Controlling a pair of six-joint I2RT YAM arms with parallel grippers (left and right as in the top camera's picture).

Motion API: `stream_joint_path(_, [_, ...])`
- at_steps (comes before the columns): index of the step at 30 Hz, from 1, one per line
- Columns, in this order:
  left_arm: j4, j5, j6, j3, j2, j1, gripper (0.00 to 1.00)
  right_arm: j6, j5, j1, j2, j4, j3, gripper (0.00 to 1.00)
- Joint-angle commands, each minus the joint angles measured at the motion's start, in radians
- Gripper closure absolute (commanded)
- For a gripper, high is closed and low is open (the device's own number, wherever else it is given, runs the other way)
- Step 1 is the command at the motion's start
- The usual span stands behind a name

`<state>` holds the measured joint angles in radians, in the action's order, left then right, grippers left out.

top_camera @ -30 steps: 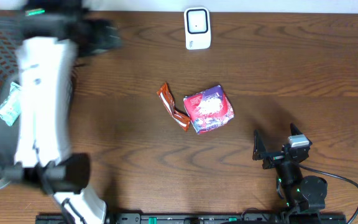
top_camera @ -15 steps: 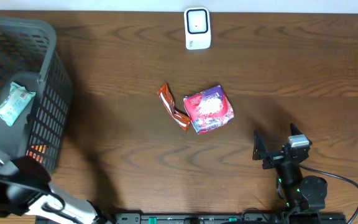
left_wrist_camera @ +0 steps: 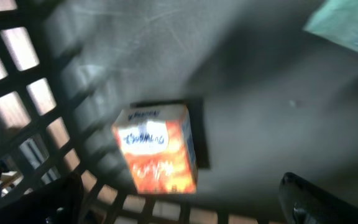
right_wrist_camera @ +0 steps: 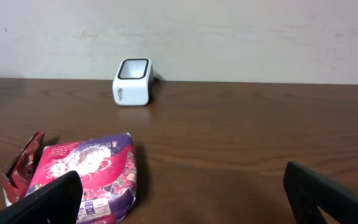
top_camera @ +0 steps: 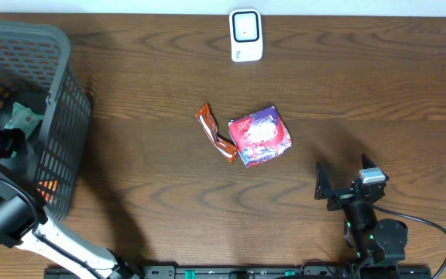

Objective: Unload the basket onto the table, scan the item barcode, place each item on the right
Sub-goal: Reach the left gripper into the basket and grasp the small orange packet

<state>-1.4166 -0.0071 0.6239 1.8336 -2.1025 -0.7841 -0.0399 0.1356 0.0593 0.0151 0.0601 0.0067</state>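
The wooden table (top_camera: 362, 101) fills the overhead view. At its left end stands a dark grey mesh basket (top_camera: 62, 132). The white left arm (top_camera: 22, 232) rises from the near edge and bends over the basket's rim. Its left gripper (left_wrist_camera: 179, 180) hangs inside the basket with its two fingers spread wide and nothing between them.

The right gripper (top_camera: 344, 180) is held well above the table near its near right corner. It is also fully released and empty, and it faces the far wall.

Near the middle of the table lies a purple-and-red packet (top_camera: 259, 136), flat and slightly skewed. The white scanner (top_camera: 245, 35) stands upright at the far edge, well apart from the packet and almost straight behind it (its dark window faces up and forward). A red-brown wrapper (top_camera: 215, 133), crumpled and narrow, lies touching the packet's left side.

On the basket floor, below the left gripper, rests an orange box (left_wrist_camera: 157, 149) with a white label panel. It lies flat beside the mesh wall; the print is too blurred to read. A pale teal packet (top_camera: 22, 118) sits further back in the basket, apart from the box.
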Motion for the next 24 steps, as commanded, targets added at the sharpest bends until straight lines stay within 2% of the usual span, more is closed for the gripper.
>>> stream_joint_path(1, [0.039, -0.016, -0.003, -0.083, 0.002, 0.002, 0.0, 0.011, 0.005, 0.0, -0.004, 0.004, -0.001, 0.01])
stream_joint_path(5, [0.1, -0.016, 0.005, -0.163, 0.002, 0.007, 0.0, 0.011, 0.005, 0.0, -0.004, 0.003, -0.001, 0.01])
stream_joint_path(8, [0.155, -0.005, -0.039, -0.216, 0.002, 0.019, 0.0, 0.011, 0.005, 0.0, -0.004, 0.003, -0.001, 0.01])
stream_joint_path(12, [0.208, 0.002, -0.069, -0.272, 0.002, 0.048, 0.08, 0.011, 0.005, 0.0, -0.004, 0.003, -0.001, 0.01])
stream_joint_path(13, [0.212, 0.002, -0.069, -0.279, 0.002, 0.053, 0.14, 0.011, 0.005, 0.0, -0.004, 0.004, -0.001, 0.01])
stream_joint_path(14, [0.216, 0.002, -0.07, -0.285, 0.002, 0.06, 0.26, 0.011, 0.005, 0.0, -0.004, 0.004, -0.001, 0.01])
stream_joint_path(18, [0.203, -0.001, -0.084, -0.285, 0.003, 0.074, 0.76, 0.011, 0.005, 0.0, -0.004, 0.004, -0.001, 0.01])
stream_joint_path(19, [0.2, -0.001, -0.093, -0.284, 0.004, 0.073, 0.92, 0.011, 0.005, 0.0, -0.004, 0.003, -0.001, 0.01])
stream_joint_path(24, [0.144, 0.0, -0.101, -0.226, 0.028, 0.072, 0.93, 0.011, 0.005, 0.0, -0.004, 0.004, -0.001, 0.01])
